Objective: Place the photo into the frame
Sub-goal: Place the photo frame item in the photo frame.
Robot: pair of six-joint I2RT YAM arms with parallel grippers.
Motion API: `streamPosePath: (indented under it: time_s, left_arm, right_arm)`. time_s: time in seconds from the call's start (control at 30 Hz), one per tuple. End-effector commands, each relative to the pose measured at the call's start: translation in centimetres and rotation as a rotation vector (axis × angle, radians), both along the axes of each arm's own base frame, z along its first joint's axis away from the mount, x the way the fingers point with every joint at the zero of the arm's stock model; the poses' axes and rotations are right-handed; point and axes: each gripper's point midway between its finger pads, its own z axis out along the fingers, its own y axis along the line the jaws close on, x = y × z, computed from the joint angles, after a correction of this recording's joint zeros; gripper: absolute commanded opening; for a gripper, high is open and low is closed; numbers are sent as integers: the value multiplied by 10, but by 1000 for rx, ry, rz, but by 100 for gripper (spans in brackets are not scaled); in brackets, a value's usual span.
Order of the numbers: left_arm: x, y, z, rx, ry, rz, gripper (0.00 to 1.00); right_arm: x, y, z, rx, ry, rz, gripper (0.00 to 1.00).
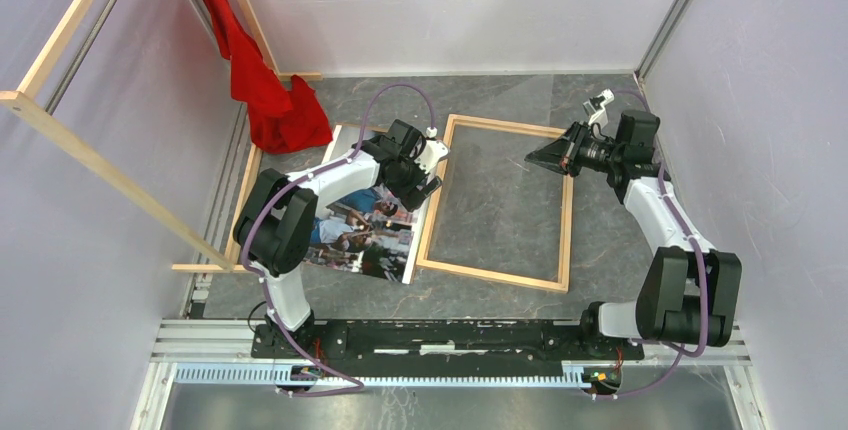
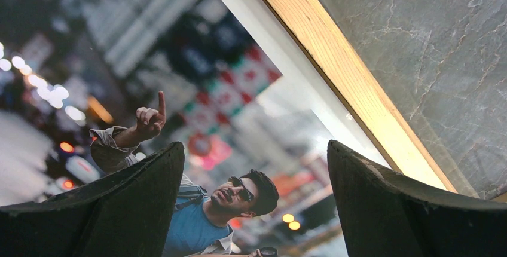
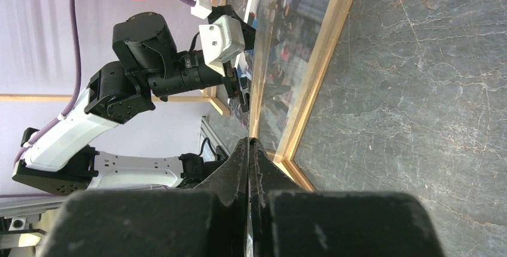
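The left claw (image 2: 254, 167) is spread wide with nothing in it. It's hanging right over the right-hand strip of the photo (image 1: 365, 235), with dark, rough-looking pads (image 2: 137, 197) either side of the guy in sunglasses and a blue shirt. The right claw (image 1: 530, 158) is pinched fully closed and empty, pointing left above the frame (image 1: 565, 220) near its far right corner.

The photo lies flat and face up on the worktop (image 1: 500, 200), left of the frame. Its white border runs right along the frame's left rail, but it's hard to say whether the two overlap. It's a thin glossy sheet, and the street signs in the print are too blurred to read.

The frame is a skinny, pale wood rectangle with visible grain, lying flat and slightly skewed. Grey marble-look worktop shows through its middle, which is the widest bare patch around.

A red cloth (image 1: 270, 100) is bunched at the far left corner, just beyond the photo's top edge. Long wooden rails (image 1: 90, 160) lean along the left wall.
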Motion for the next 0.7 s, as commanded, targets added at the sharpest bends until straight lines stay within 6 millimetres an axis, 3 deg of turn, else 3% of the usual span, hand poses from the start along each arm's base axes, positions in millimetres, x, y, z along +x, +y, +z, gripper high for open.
streamPosePath:
  time_s: [0.0, 0.67]
  left_arm:
    - [5, -8, 20, -60, -37, 27, 95]
    - [3, -10, 21, -67, -36, 24, 95]
  right_arm:
    - [-6, 4, 19, 4, -75, 26, 0]
    - [-9, 11, 40, 16, -115, 53, 0]
